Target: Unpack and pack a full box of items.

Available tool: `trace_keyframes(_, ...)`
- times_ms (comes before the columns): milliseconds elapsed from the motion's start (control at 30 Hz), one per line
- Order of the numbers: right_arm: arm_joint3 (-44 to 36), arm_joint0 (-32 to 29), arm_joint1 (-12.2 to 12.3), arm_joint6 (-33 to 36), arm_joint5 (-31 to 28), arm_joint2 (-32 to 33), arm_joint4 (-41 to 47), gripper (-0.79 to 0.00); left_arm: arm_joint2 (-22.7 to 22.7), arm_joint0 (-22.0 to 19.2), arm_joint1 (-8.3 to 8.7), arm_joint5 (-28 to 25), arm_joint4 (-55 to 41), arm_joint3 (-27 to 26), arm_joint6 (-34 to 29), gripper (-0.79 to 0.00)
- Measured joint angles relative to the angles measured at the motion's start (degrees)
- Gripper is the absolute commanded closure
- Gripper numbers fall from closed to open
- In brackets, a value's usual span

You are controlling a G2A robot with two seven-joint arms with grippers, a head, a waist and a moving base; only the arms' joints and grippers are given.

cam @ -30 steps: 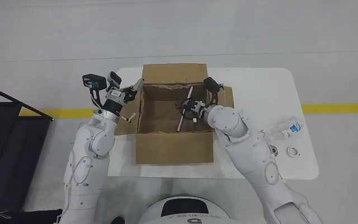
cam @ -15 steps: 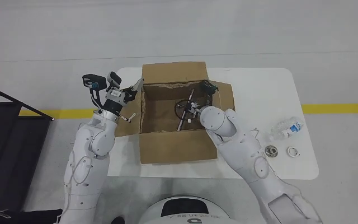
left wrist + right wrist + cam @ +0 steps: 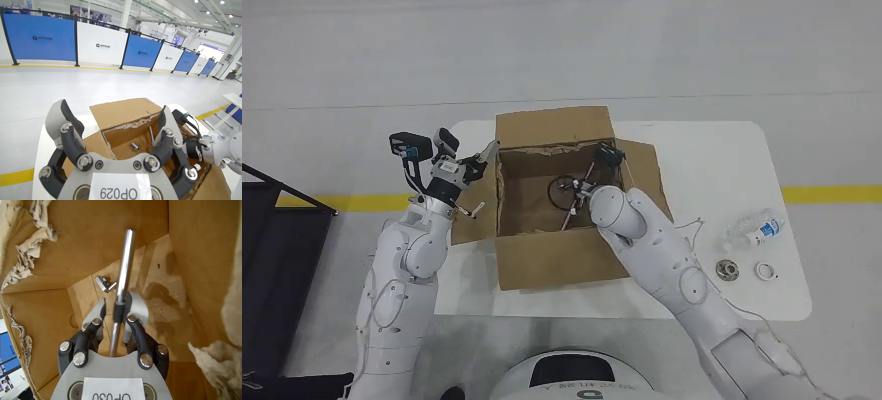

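An open cardboard box (image 3: 552,262) stands mid-table with torn inner edges. A long metal rod (image 3: 567,215) leans inside it, one end against the far wall. My right gripper (image 3: 117,298) is down in the box and open. Its fingers straddle the rod (image 3: 125,256) at a black sleeve, with a gap on one side. A small metal bracket (image 3: 105,284) lies on the box floor just beyond. My left gripper (image 3: 470,150) hangs open and empty over the box's left flap. From there I see the rod (image 3: 151,134) and the bracket (image 3: 134,146).
On the table right of the box lie a plastic water bottle (image 3: 754,230), a metal ring (image 3: 728,268) and a white ring (image 3: 765,270). The box's walls (image 3: 85,237) close in around the right gripper. A yellow floor line runs behind the table.
My right arm has moved left and deeper into the box, lowering the rod it held, and its fingers are now opening to let it go. The box has turned slightly. The left arm has kept still.
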Motion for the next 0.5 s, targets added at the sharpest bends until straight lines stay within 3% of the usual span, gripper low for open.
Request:
trace_keyframes(233,-4.30,-1.77,0.51,-1.30,0.14,3.37,0.30,-0.391,0.00,0.00,0.00,0.00,0.00,0.00,0.00,-0.785)
trace_keyframes(300,-8.98,-4.01,1.12,-0.59,-1.44,5.72,1.17,-0.413,0.00,0.00,0.00,0.00,0.00,0.00,0.00,-0.785)
trace_keyframes(400,-19.02,-9.49,2.46,1.12,-4.93,11.69,3.76,-0.360,0.00,0.00,0.00,0.00,0.00,0.00,0.00,-0.785)
trace_keyframes(500,-30.01,-16.54,3.79,4.76,-9.57,19.29,8.68,-0.369,0.00,0.00,0.00,0.00,0.00,0.00,0.00,-0.785)
